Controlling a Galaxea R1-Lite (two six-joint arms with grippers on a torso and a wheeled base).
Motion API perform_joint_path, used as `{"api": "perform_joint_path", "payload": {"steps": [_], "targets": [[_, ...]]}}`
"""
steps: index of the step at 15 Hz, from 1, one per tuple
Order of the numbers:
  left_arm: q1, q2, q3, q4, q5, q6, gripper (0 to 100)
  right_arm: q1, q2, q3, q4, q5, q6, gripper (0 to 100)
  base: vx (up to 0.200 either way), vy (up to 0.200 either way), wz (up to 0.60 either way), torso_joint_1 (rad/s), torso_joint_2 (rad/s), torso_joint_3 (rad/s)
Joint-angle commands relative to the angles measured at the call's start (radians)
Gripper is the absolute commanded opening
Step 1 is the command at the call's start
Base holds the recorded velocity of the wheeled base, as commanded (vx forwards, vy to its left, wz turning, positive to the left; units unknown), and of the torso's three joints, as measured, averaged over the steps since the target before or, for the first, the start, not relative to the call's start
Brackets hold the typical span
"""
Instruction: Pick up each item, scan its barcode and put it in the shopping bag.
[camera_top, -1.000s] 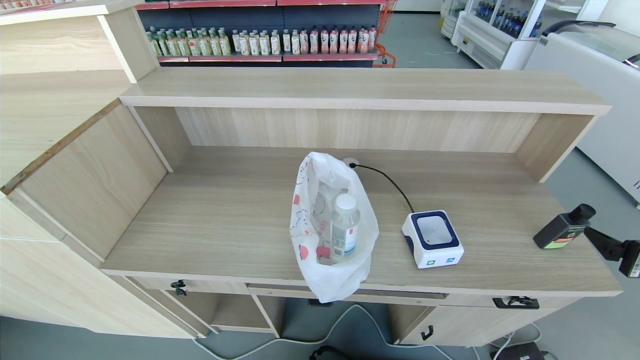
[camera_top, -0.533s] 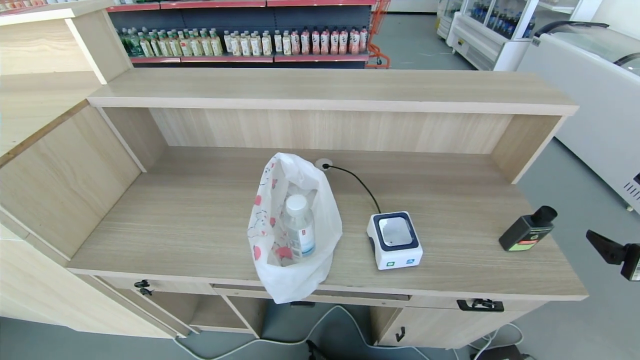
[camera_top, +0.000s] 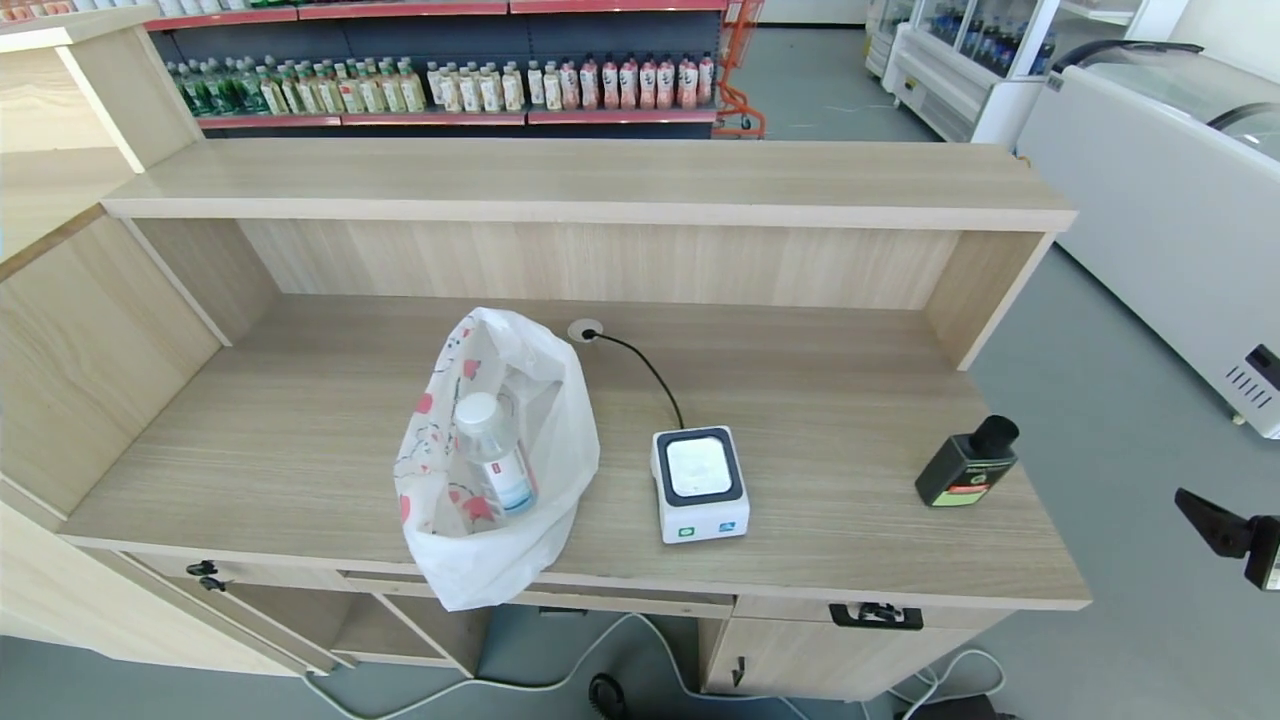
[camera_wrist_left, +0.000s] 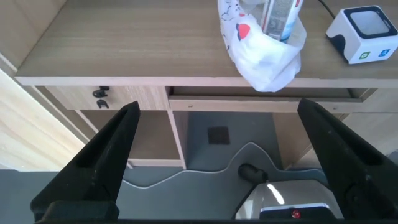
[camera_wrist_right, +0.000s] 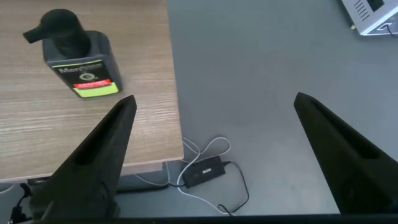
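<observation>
A dark bottle (camera_top: 966, 464) with a black cap and a green-and-red label stands upright near the counter's right end; it appears too in the right wrist view (camera_wrist_right: 78, 62). My right gripper (camera_top: 1215, 522) hangs open off the counter's right side, over the floor and apart from the bottle; its own view shows the fingers spread wide (camera_wrist_right: 214, 99). The white shopping bag (camera_top: 495, 460) with red print stands at the front edge, holding a clear bottle (camera_top: 492, 455) with a white cap. The white scanner (camera_top: 699, 483) sits between the bag and the dark bottle. My left gripper (camera_wrist_left: 217, 109) is open, low in front of the counter.
A black cable (camera_top: 645, 365) runs from the scanner to a hole in the counter (camera_top: 300, 420). A raised ledge (camera_top: 600, 180) walls the back and left side. Drawers with black handles (camera_top: 875, 615) lie below. Cables lie on the floor (camera_wrist_right: 208, 168). A white freezer (camera_top: 1150, 190) stands at the right.
The head camera has swung, so the whole counter sits farther left in the picture. The gap between my right gripper and the dark bottle has widened.
</observation>
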Motion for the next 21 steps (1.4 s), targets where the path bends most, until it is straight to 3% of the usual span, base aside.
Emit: {"api": "perform_joint_path", "payload": {"steps": [1, 3, 7, 13, 15, 17, 21], "targets": [[0.0, 0.0, 0.0, 0.0, 0.0, -0.001, 100, 0.0, 0.005, -0.002, 0.0, 0.002, 0.0, 100, 0.0, -0.2, 0.0, 0.007, 0.01, -0.002], [0.0, 0.0, 0.0, 0.0, 0.0, -0.004, 100, 0.006, 0.012, 0.0, 0.006, 0.002, 0.0, 100, 0.0, -0.2, 0.0, 0.005, 0.0, 0.002], [0.0, 0.0, 0.0, 0.0, 0.0, -0.005, 100, 0.051, 0.064, -0.009, -0.002, 0.008, -0.039, 100, 0.0, 0.0, 0.0, 0.0, 0.0, 0.0], [0.0, 0.0, 0.0, 0.0, 0.0, -0.005, 100, 0.237, 0.18, -0.069, -0.01, 0.03, -0.051, 100, 0.0, 0.0, 0.0, 0.0, 0.0, 0.0], [0.0, 0.0, 0.0, 0.0, 0.0, -0.005, 100, 0.238, 0.275, -0.121, -0.05, 0.036, -0.157, 100, 0.0, 0.0, 0.0, 0.0, 0.0, 0.0], [0.0, 0.0, 0.0, 0.0, 0.0, -0.005, 100, 0.241, 0.348, -0.149, -0.128, 0.074, -0.169, 100, 0.0, 0.0, 0.0, 0.0, 0.0, 0.0], [0.0, 0.0, 0.0, 0.0, 0.0, -0.005, 100, 0.31, 0.413, -0.189, -0.128, 0.096, -0.2, 100, 0.0, 0.0, 0.0, 0.0, 0.0, 0.0]]}}
